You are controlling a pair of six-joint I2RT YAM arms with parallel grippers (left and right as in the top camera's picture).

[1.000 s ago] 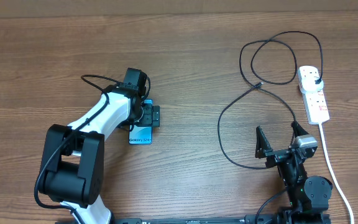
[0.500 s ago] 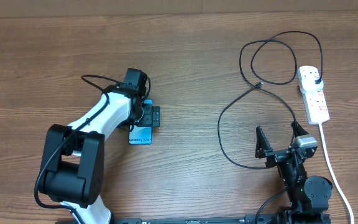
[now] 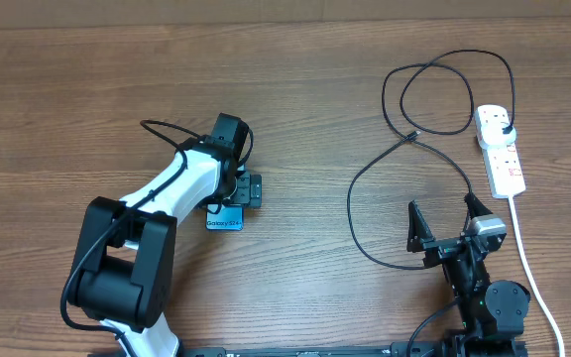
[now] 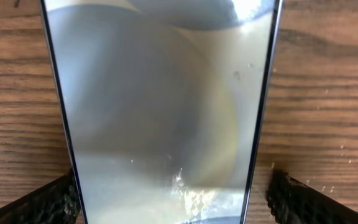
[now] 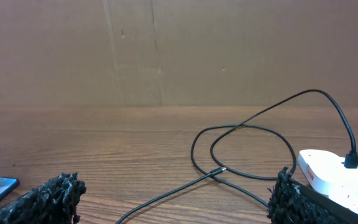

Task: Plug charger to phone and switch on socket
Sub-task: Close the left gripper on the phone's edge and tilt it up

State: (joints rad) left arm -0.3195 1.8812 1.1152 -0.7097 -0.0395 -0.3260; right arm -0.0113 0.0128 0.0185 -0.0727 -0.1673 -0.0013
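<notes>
Left gripper (image 4: 173, 202), jaws apart, straddles the phone (image 4: 160, 99) across its long edges; charger tip (image 3: 413, 133) lies ahead of right gripper (image 3: 440, 203), also apart.

Overhead straight down, left wrist close above phone (image 4: 160, 106), right wrist low
</notes>
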